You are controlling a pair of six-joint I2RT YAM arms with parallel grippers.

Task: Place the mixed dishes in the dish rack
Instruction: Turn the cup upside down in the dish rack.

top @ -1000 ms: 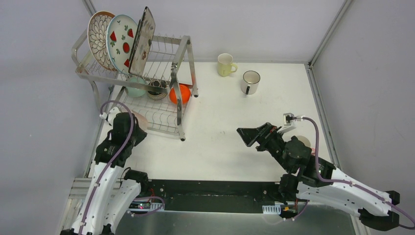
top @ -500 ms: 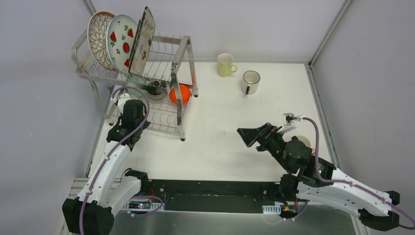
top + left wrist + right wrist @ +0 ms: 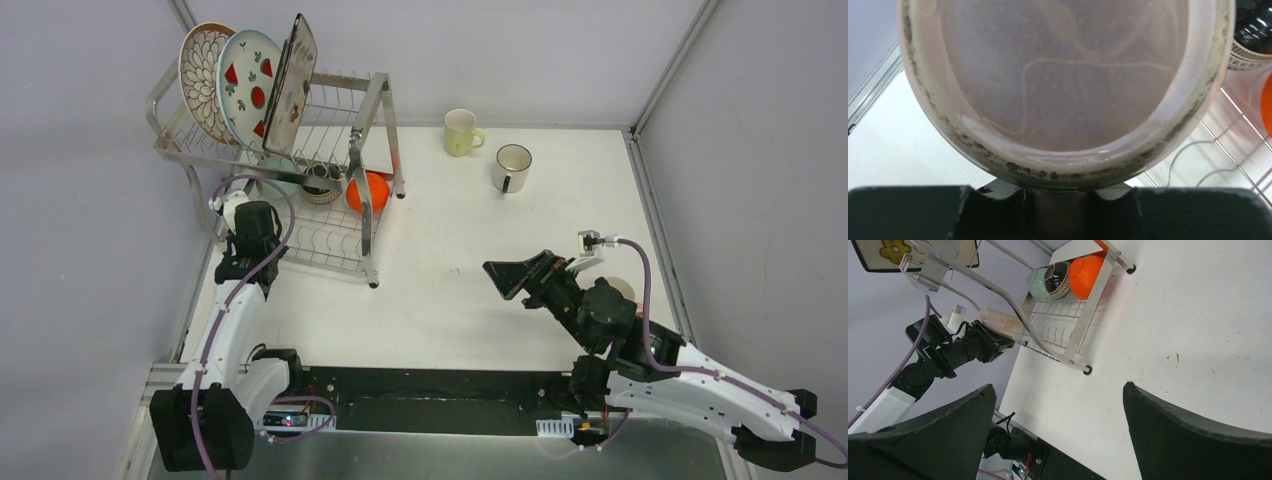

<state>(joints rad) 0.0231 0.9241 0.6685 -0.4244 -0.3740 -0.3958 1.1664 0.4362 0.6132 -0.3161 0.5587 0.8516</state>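
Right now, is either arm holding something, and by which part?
The left tool pinches the pale pink plastic cup by its rim wall; the right tool holds nothing.

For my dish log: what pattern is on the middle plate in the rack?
The plate has red fruit on white, clearest in the top view.

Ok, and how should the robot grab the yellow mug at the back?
Probably by its rim, coming down from above. The yellow mug stands upright, mouth open, so one finger can go inside and one outside. Its handle pokes right, toward the white mug, so pinch the opposite wall.
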